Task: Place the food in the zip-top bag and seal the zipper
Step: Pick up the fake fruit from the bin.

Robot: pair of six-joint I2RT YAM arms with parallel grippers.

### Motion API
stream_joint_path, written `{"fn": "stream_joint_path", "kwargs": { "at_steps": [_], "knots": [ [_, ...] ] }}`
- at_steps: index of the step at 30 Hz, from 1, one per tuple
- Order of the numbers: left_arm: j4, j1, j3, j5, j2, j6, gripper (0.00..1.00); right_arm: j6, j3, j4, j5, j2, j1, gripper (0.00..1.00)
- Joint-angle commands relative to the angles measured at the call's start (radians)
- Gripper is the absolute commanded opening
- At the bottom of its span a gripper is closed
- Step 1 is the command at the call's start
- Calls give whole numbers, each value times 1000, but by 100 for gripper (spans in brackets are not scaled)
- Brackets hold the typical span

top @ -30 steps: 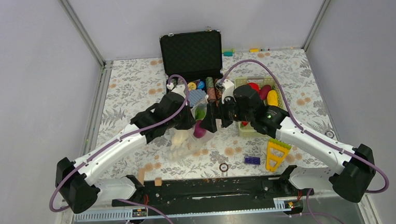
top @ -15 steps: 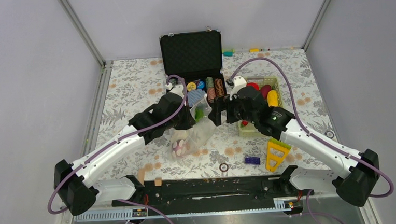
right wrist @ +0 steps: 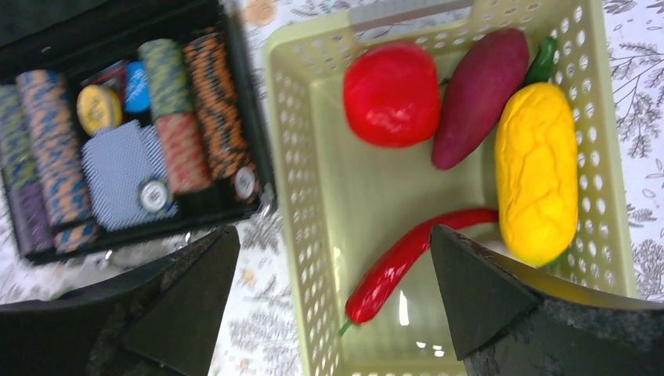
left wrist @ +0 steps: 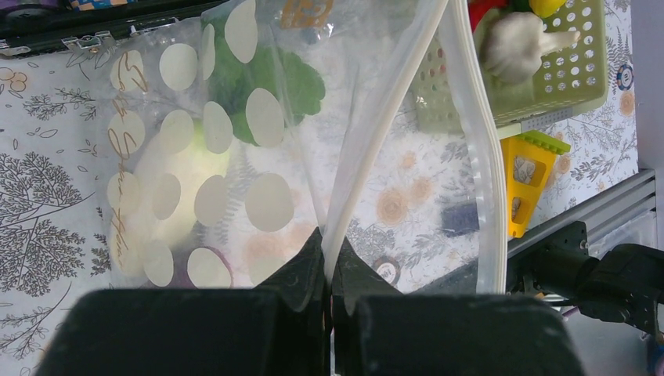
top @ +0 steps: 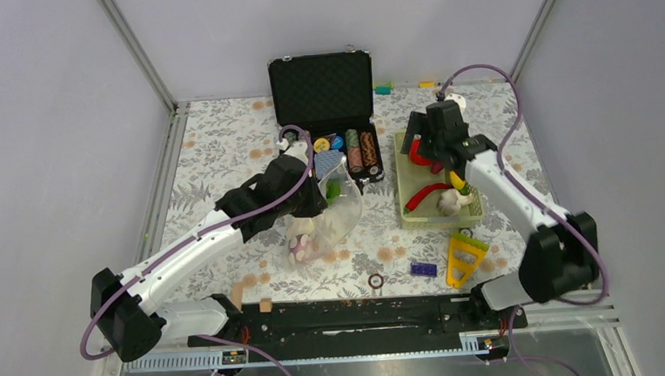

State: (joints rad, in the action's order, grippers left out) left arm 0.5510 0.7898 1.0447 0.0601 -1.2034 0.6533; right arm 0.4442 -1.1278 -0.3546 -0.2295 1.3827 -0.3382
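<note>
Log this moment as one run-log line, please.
left gripper: shut on zip-top bag | right gripper: open above basket | in basket: red round piece, purple piece, yellow piece, red chili | zipper: unsealed

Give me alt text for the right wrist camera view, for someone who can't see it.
The right end effector, open, hangs over a pale green basket holding a red round fruit, a purple vegetable, a yellow vegetable and a red chili. A black case of poker chips sits beside it.

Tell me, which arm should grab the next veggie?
Right, probably. The right claw hangs open over the basket of food; the left claw is shut on the zip-top bag.
</note>
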Motion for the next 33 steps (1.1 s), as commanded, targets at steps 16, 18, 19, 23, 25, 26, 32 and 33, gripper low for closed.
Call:
{"fn": "stream_joint_path", "kwargs": {
  "at_steps": [16, 18, 19, 23, 25, 26, 32, 33],
  "knots": [
    [-40, -10, 12, -6, -16, -24, 0, -109, -330, -37, -42, 521, 105, 100],
    [-40, -10, 12, -5, -19, -23, 0, -106, -326, -42, -37, 534, 105, 100],
    [-40, -9, 13, -7, -20, -24, 0, -104, -327, -44, -34, 542, 105, 100],
    [-40, -10, 14, -12, -24, -24, 0, -109, -335, -50, -12, 575, 105, 98],
    [-40, -9, 15, -14, -25, -26, 0, -109, -348, -61, -11, 587, 105, 95],
    [-40, -10, 15, -15, -26, -26, 0, -108, -351, -67, -12, 591, 106, 95],
    [-39, -9, 15, -19, -23, -24, 0, -98, -359, -97, -34, 593, 105, 82],
    [-40, -10, 14, -19, -22, -24, 0, -94, -363, -108, -37, 589, 105, 79]
  ]
}}
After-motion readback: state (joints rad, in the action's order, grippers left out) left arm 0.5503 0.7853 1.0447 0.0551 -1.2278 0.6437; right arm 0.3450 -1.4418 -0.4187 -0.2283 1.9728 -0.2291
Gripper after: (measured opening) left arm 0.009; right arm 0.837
